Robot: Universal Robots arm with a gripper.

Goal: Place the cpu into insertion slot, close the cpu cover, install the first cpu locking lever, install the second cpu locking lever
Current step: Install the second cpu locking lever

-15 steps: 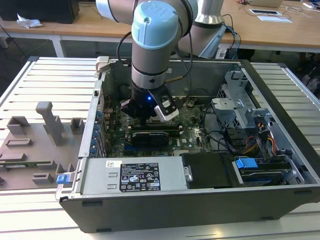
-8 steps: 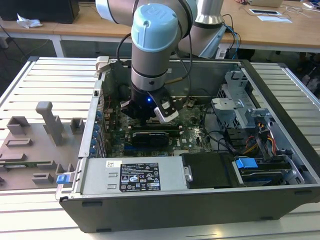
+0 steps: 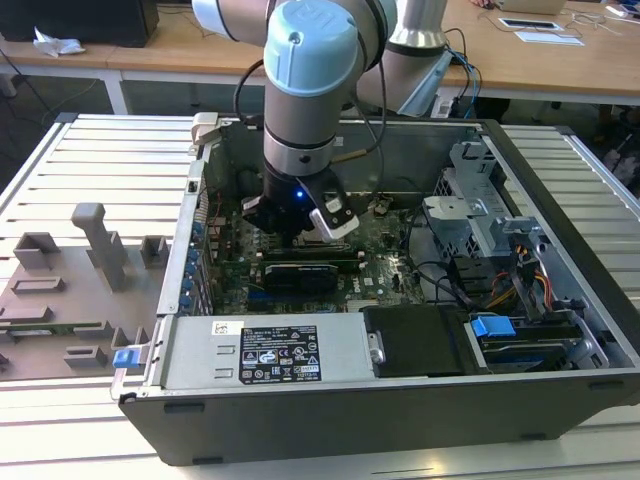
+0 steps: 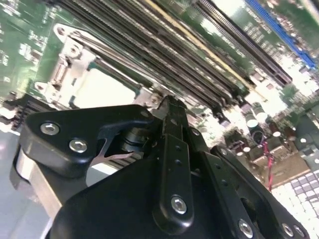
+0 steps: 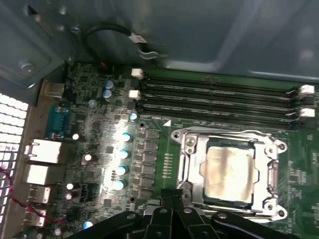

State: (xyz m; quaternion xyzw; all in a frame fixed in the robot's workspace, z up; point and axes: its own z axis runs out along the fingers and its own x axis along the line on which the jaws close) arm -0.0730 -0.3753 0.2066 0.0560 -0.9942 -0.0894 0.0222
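Observation:
The cpu [image 5: 230,169] lies flat in the insertion slot on the green motherboard [image 5: 94,144], its dull silver top showing through the window of the cpu cover [image 5: 191,154]. The cover lies flat over the chip. A thin locking lever [image 5: 224,132] runs along the socket's side nearest the memory slots. My gripper [image 5: 172,195] is shut, its black fingertips together just off the socket's edge, with nothing visible between them. In the second wrist view the fingertips [image 4: 168,107] hover close to the cover's frame [image 4: 75,50] beside the cpu [image 4: 102,89]. In the exterior view the gripper [image 3: 298,222] is down inside the computer case.
Long black memory slots [image 5: 219,99] run beside the socket. A row of capacitors [image 5: 122,154] and rear ports [image 5: 42,149] lie on its other side. A black card [image 3: 300,272], power supply [image 3: 265,350], drive cage [image 3: 480,215] and case walls surround the arm. A grey fixture plate [image 3: 70,290] lies outside.

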